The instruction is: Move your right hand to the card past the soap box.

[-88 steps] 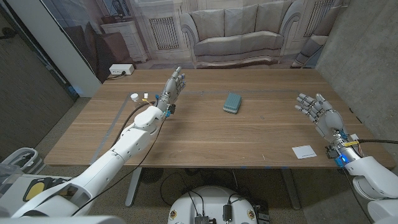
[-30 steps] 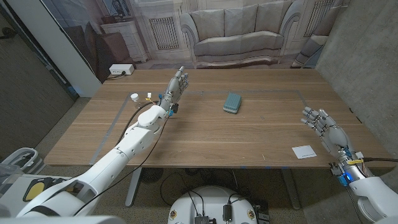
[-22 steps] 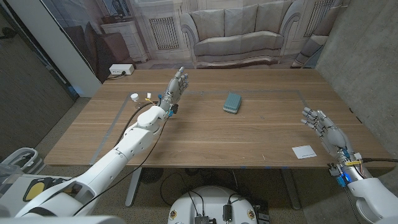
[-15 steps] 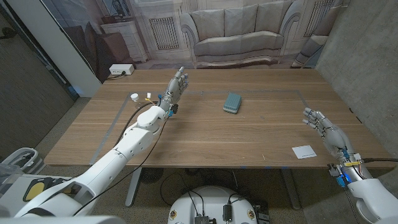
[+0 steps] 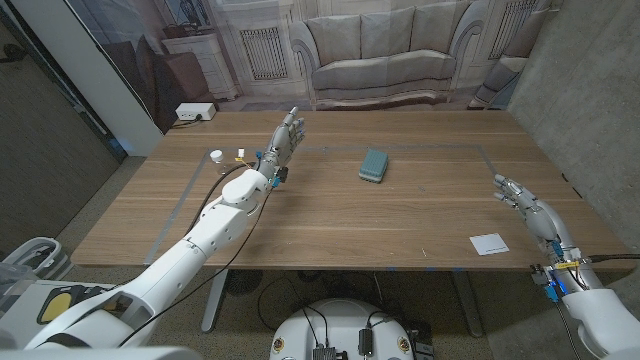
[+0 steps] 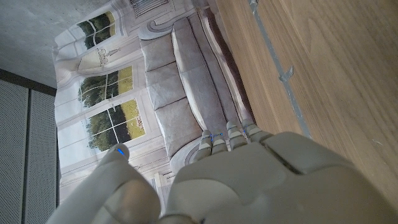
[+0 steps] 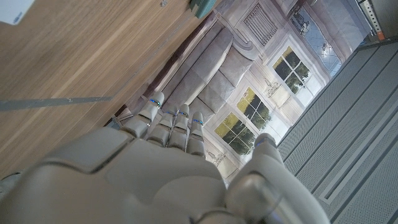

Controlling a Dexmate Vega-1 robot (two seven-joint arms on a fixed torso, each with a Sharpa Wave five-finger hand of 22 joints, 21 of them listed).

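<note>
A small white card (image 5: 489, 243) lies near the table's front right edge. In the right wrist view the card (image 7: 13, 9) shows at a corner. The teal soap box (image 5: 373, 165) sits mid-table, farther back; an edge of the soap box (image 7: 202, 7) also appears in the right wrist view. My right hand (image 5: 526, 204) hovers at the right side, fingers partly curled and close together, holding nothing, just behind and to the right of the card. Seen from its wrist, my right hand (image 7: 168, 168) is empty. My left hand (image 5: 283, 138) stands raised at the back left, empty, fingers extended; the left wrist view shows the left hand (image 6: 236, 180) from behind.
A small white round object (image 5: 217, 155) with thin wires lies beside my left forearm. Grey tape lines (image 5: 478, 150) mark a rectangle on the wooden table (image 5: 330, 220). A grey wall runs close along the right side.
My right hand has drawn back toward the table's front right and a little rightward, ending closer to the card. The left arm, soap box and card have not moved.
</note>
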